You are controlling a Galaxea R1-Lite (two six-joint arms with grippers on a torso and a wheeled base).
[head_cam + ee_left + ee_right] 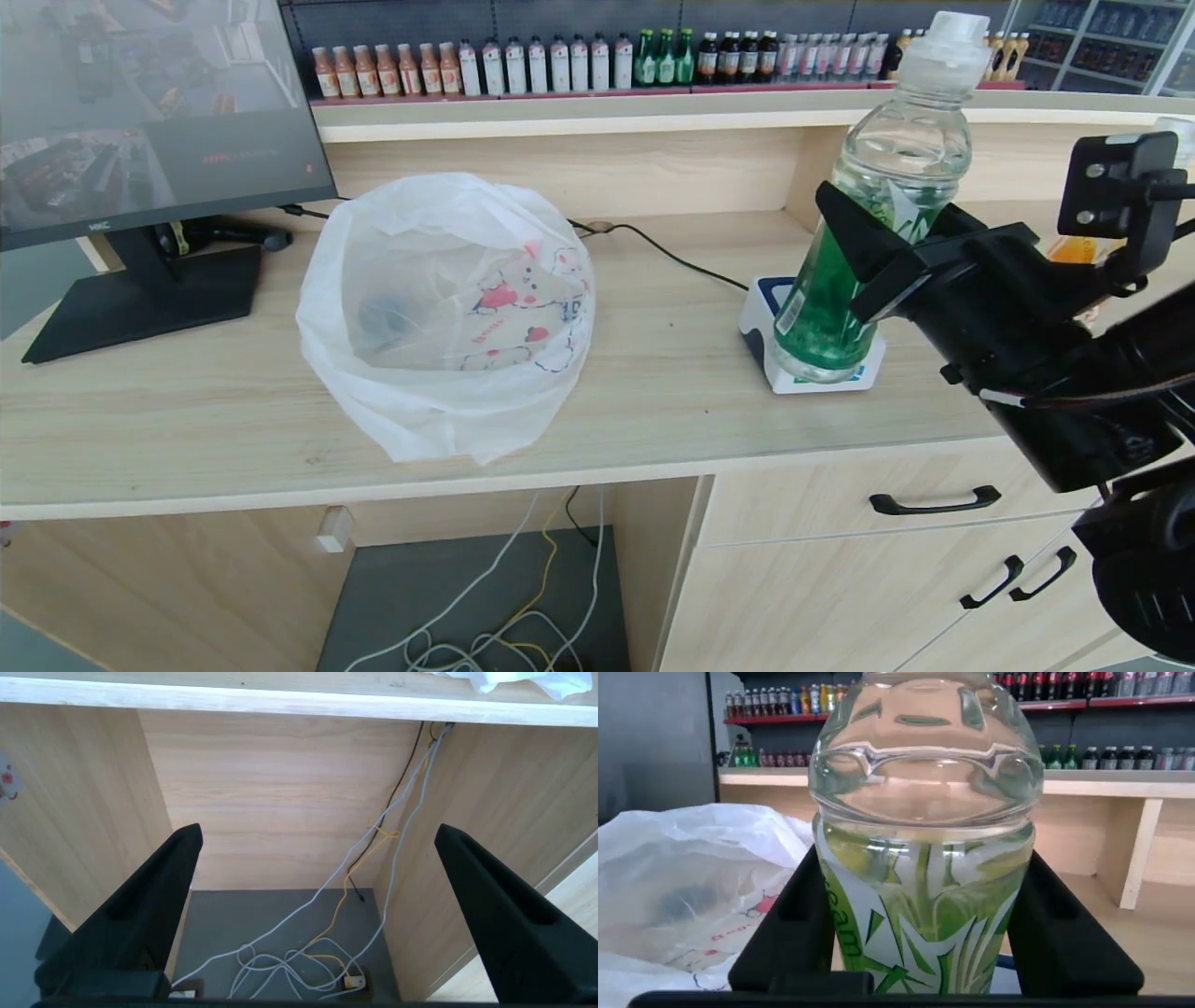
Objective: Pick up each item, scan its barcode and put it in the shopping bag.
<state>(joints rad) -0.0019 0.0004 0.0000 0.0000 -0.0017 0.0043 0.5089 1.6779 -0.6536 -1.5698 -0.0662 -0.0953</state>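
Observation:
A clear bottle (873,224) with a green label and a white cap is held upright in my right gripper (873,257), which is shut on its middle. Its base hangs just over the white-and-blue barcode scanner (775,350) on the counter. In the right wrist view the bottle (920,849) stands between the two black fingers (1064,924). The white shopping bag (448,313) stands open on the counter to the left, with something dark inside. My left gripper (318,915) is open below the counter, facing the cable niche.
A monitor (140,121) on a black stand occupies the counter's back left. A black cable (653,247) runs from behind the bag to the scanner. An orange item (1074,250) lies behind my right arm. Drawers (934,504) sit under the counter at right; loose cables (308,961) lie below.

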